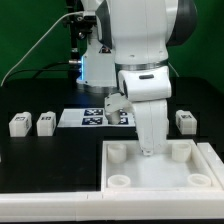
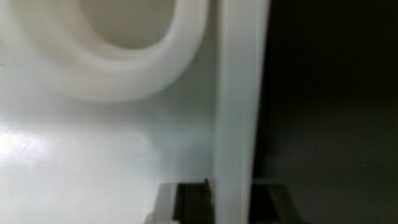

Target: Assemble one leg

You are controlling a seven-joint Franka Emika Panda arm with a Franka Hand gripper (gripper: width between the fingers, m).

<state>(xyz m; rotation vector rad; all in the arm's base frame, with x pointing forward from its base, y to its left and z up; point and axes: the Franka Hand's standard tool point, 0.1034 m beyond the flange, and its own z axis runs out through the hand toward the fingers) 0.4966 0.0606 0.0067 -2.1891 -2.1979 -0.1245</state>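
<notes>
Quick count from the exterior view: three legs I could be sure of, all sitting on the black table (image 1: 40,165). One leg (image 1: 18,124) was way out at the exterior view's left. A second leg (image 1: 45,122) sat just beside it, not touching. A third leg (image 1: 185,120) was on its own over at the exterior view's right, past the arm (image 1: 140,50). All three sat in a loose row farther back than the panel and apart from it.

There was also a white lump (image 1: 114,104) by the marker board (image 1: 92,117), half hidden by the arm. Honestly, I couldn't tell whether that was leg number four.

There was one panel (image 1: 158,176), big and white, filling the near side of the table toward the exterior view's right. I counted four round sockets on it, one per corner, like the near-left socket (image 1: 118,184).

There was one gripper (image 2: 228,206), down at the panel's far edge, roughly midway between the two far sockets. In the wrist view its dark fingers (image 2: 183,206) stood one on each side of the panel's upright rim. They were spread only as wide as that rim, and I couldn't make out any gap. So it looked clamped on the panel, not on a leg. One socket showed up huge and blurry right beside the rim in that view, with black table on the rim's other side.
</notes>
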